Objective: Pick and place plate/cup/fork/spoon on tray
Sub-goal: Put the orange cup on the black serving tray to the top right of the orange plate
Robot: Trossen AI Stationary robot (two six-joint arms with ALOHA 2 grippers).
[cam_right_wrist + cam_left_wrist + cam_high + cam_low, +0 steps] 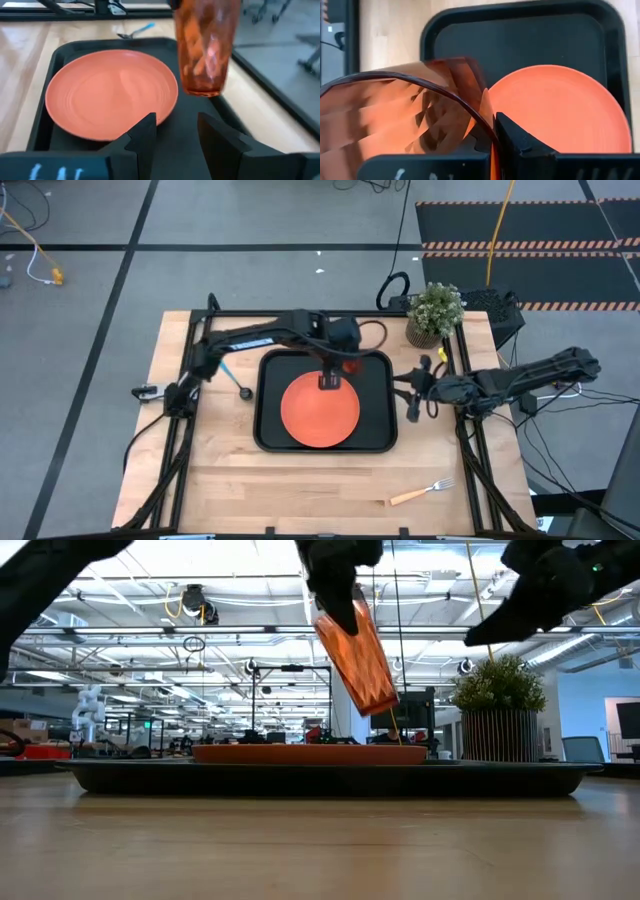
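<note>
Amber cup (357, 658) hangs tilted in left end effector (331, 376) above tray (270, 435); right end effector (176, 131) open.

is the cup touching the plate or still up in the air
Apart. The low view shows the cup, tilted in the left gripper, hanging with a clear gap above the plate.

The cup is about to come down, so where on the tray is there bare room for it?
Bare strip of tray between the plate and the far-right rim, under the cup in the left gripper. The centre is crowded.
</note>
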